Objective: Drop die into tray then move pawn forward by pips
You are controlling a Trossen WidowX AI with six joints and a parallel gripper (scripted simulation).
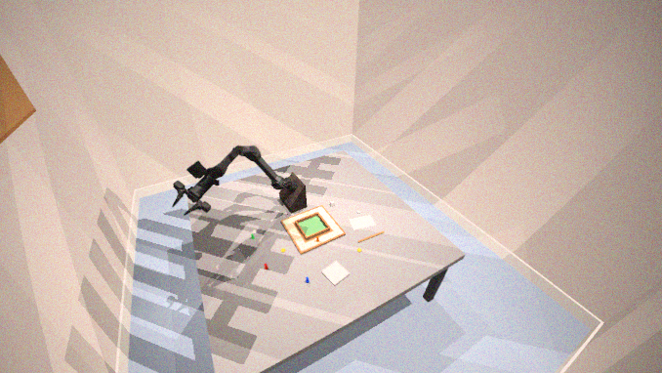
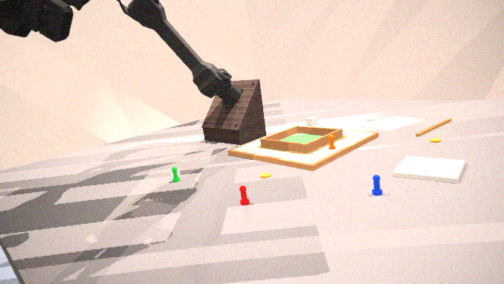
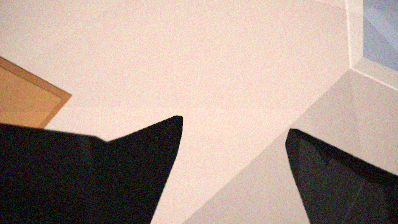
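Observation:
A small white die (image 1: pixel 332 204) (image 2: pixel 311 121) lies on the table behind the board, near the arm's base. The board (image 1: pixel 303 247) (image 2: pixel 297 156) has a pale ring around a wood-walled tray with a green floor (image 1: pixel 312 226) (image 2: pixel 302 138). The tray is empty. An orange pawn (image 1: pixel 317 239) (image 2: pixel 331 143) stands upright on the ring, beside the tray wall. The die's pips and the board's arrows are too small to read. My gripper (image 1: pixel 179 209) (image 3: pixel 234 130) is open and empty, high up and left of the board, far from die and pawn. Its fingers are outside the exterior view.
Green (image 1: pixel 253 236) (image 2: pixel 175 175), red (image 1: pixel 267 267) (image 2: pixel 244 195) and blue pawns (image 1: pixel 308 279) (image 2: pixel 377 185) stand around the board. Two yellow discs, a white slab (image 1: pixel 335 272) (image 2: pixel 429 169), a white sheet (image 1: pixel 362 223) and an orange stick (image 1: pixel 371 237) (image 2: pixel 434 127) lie on the table.

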